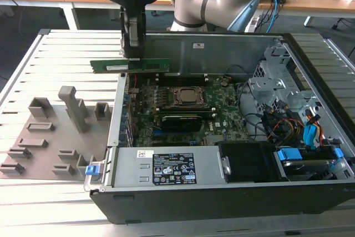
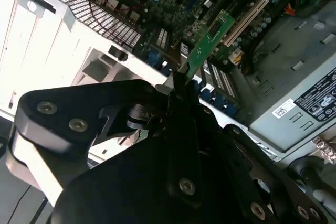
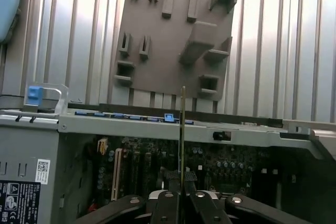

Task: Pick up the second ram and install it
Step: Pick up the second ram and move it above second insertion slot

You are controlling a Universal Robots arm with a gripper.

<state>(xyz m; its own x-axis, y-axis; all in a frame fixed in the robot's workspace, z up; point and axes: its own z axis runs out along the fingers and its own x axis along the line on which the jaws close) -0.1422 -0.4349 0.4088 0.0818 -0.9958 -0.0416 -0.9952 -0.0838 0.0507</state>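
Gripper clamped on the second ram, mid-stick, top edge
Stick hangs level above the open case, near its wall on the exterior view's left, mobo below. Prob light + stiff but thin n fragile imo, so hold by the long edges, not chips/contacts. Its white sticker + PSU label: print too small to read

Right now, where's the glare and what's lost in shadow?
Second wrist view: the slatted table blows out white, the pincer is a dark mass. First wrist view: motherboard sits in shadow. Exterior view: even light on the ram stick.
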